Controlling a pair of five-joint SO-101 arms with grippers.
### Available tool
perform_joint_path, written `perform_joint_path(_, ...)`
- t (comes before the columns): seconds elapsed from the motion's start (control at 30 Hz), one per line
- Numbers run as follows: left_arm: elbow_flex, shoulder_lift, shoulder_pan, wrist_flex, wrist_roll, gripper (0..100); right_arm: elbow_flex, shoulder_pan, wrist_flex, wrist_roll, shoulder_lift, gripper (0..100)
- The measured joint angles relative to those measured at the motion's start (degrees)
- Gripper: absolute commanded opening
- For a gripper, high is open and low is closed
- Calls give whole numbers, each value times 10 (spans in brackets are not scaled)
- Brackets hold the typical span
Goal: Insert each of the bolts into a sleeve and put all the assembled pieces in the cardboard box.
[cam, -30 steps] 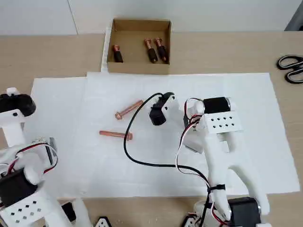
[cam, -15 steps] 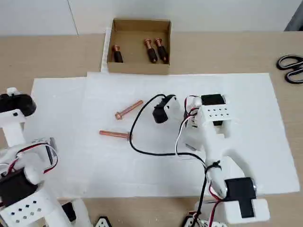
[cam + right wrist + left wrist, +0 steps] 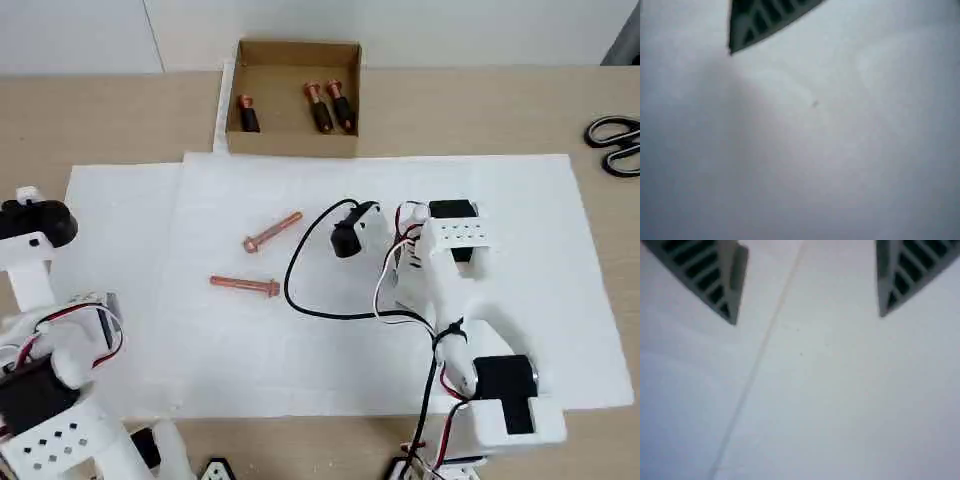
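- I'm counting three pieces [image 3: 319,108] sitting in box [image 3: 232,95].
- Two bolts [image 3: 272,231] lying bare on paper [image 3: 520,200], not yet assembled.
- Left claw [image 3: 807,315] hanging open, empty; right claw [image 3: 760,22]: can't tell.

No text, label, number or sign can be read anywhere.

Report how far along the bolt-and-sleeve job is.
Done: three assembled pieces lie in the cardboard box. In hand: nothing that I can see; the left gripper is open and empty above the white sheet. Left: two bare bolts, one and another, lie on the sheet, each needing a sleeve and then boxing.
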Motion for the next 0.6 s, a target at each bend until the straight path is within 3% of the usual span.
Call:
perform_joint_path(0.3,0,0,0,0,0,175,-1,1,-4,0,3,22)
perform_joint_path(0.6,0,0,0,0,0,175,-1,1,-4,0,3,7)
